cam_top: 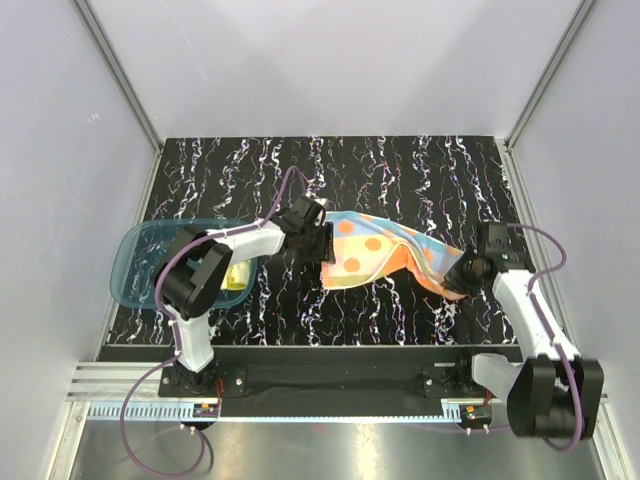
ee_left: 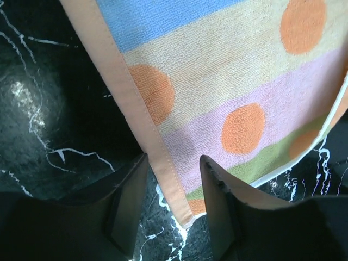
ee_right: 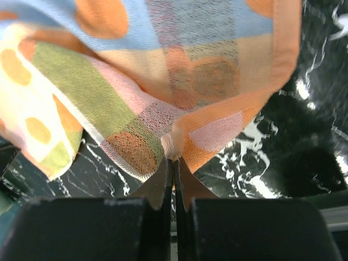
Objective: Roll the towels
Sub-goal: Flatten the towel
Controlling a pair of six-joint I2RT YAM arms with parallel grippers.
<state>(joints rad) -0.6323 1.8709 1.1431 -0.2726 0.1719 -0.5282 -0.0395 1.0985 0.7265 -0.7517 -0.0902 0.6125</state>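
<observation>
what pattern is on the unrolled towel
The towel shows pastel blocks, orange dots, an orange border; best in left wrist view.

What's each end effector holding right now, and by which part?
Right end effector is shut on the towel, pinching its orange hem. Left end effector straddles the opposite hem, jaws apart, holding nothing yet.

White arms (cam_top: pixel 250 240) bear purple cables (cam_top: pixel 124 425), dark left end effector (ee_left: pixel 173 160) and right end effector (ee_right: pixel 174 161).

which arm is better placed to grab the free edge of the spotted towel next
Left arm: its jaws stand open astride the towel hem. The right arm has its jaws shut on the opposite corner.
</observation>
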